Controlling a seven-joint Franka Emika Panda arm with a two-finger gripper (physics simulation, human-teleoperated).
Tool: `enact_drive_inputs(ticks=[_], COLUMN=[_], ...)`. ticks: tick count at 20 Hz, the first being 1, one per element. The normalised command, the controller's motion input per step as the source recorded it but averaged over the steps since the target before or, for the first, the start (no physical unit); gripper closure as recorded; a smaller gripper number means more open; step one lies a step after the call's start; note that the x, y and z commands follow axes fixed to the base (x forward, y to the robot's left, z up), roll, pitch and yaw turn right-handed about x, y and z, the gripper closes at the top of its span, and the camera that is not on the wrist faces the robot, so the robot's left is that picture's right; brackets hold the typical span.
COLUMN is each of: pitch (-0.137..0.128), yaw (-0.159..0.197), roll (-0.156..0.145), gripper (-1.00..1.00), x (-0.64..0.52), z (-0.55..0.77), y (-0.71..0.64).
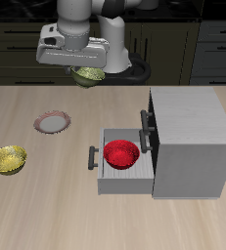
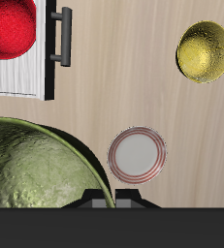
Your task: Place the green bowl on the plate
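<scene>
The green bowl hangs under my gripper, high above the table near its back. In the wrist view the bowl's mottled olive inside fills the near field, its rim pinched by my gripper. The plate, grey-white with a reddish-pink rim, lies flat on the table below and nearer the front edge than the gripper. It also shows in the wrist view, beside the held bowl and apart from it.
A yellow bowl sits on the table nearer the front edge. A red bowl lies in the open drawer of a grey cabinet; the drawer handle juts toward the plate.
</scene>
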Motion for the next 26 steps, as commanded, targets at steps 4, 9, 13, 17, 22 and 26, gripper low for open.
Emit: enact_drive_inputs(ticks=[4, 9, 13, 17, 22, 26], pitch=[-0.012, 0.004, -0.008, -0.02, 0.027, 0.026], yaw=[-0.015, -0.005, 0.013, -0.014, 0.016, -0.031], roll=[-0.042, -0.035, -0.02, 0.01, 0.005, 0.016], gripper=[1.0, 1.0, 1.0, 1.0, 1.0, 1.0], x=[-0.14, -0.12, -0.04, 0.01, 0.08, 0.08], z=[0.0, -0.08, -0.11, -0.09, -0.28, -0.22], y=[-0.27, -0.2, -0.18, -0.05, -0.05, -0.03])
